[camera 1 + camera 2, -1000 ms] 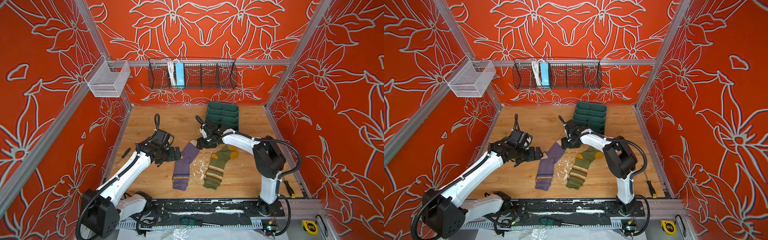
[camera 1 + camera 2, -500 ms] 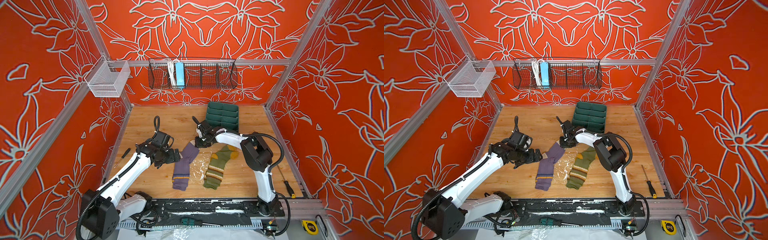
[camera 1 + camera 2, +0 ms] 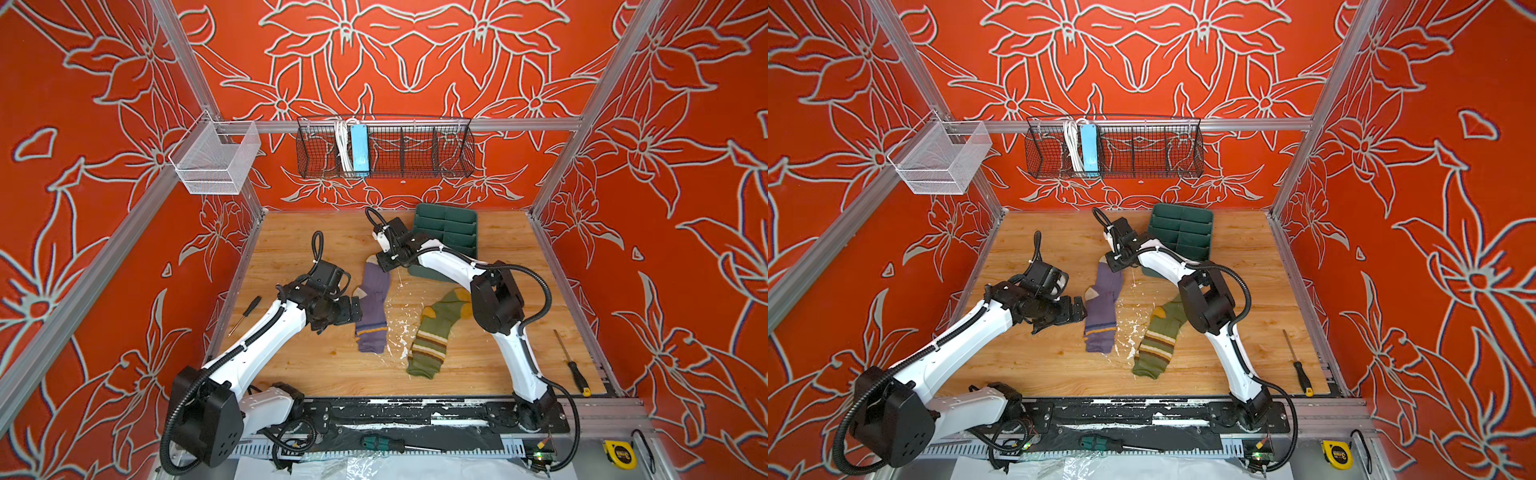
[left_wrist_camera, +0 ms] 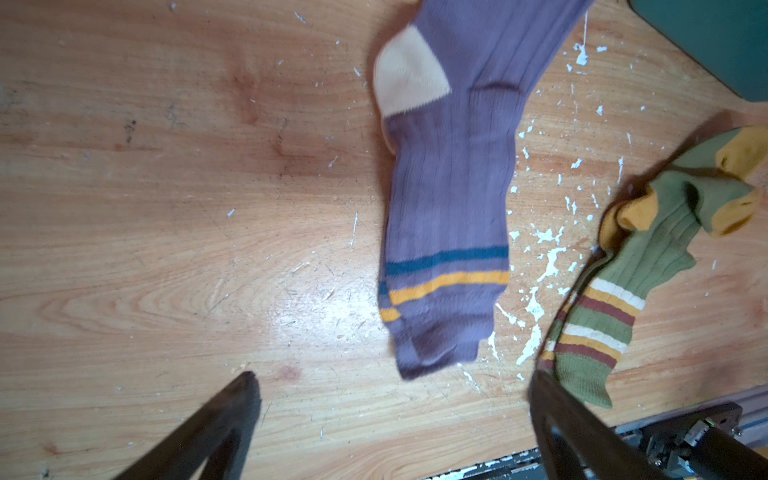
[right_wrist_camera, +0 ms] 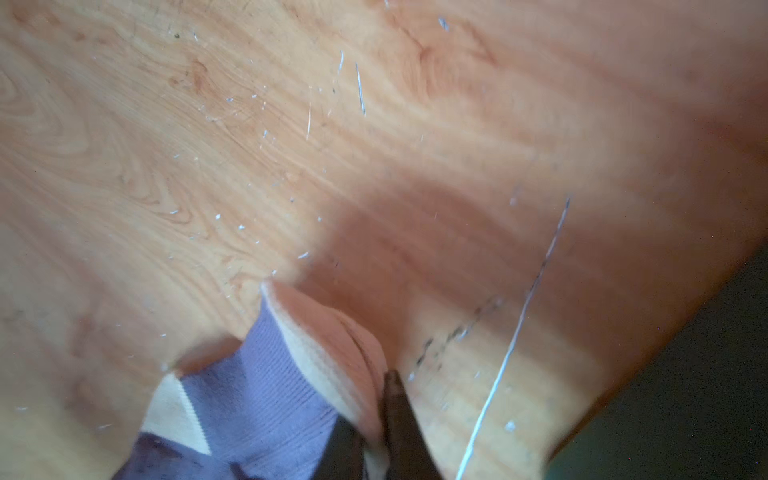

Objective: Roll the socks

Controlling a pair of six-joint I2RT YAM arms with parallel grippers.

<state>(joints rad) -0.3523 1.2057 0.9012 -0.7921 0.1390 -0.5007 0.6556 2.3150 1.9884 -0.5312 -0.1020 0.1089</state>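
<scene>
Purple sock [image 5: 257,395] blurred, cuff cut off

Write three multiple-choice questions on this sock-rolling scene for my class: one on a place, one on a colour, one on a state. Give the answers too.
1. In both top views, where does the olive green sock lie relative to the purple sock?
A. on top of it
B. to its right, apart
C. tucked inside it

2. What colour is the sock end that the right gripper pinches?
A. mustard
B. teal
C. cream

3. How is the left gripper?
A. open, holding nothing
B. shut on the olive green sock
C. shut on the purple sock

Answers:
1 B: a gap shows between the two socks.
2 C: the right wrist view shows the cream toe between the closed fingers.
3 A: the left wrist view shows its fingers wide apart with nothing between them.
</scene>
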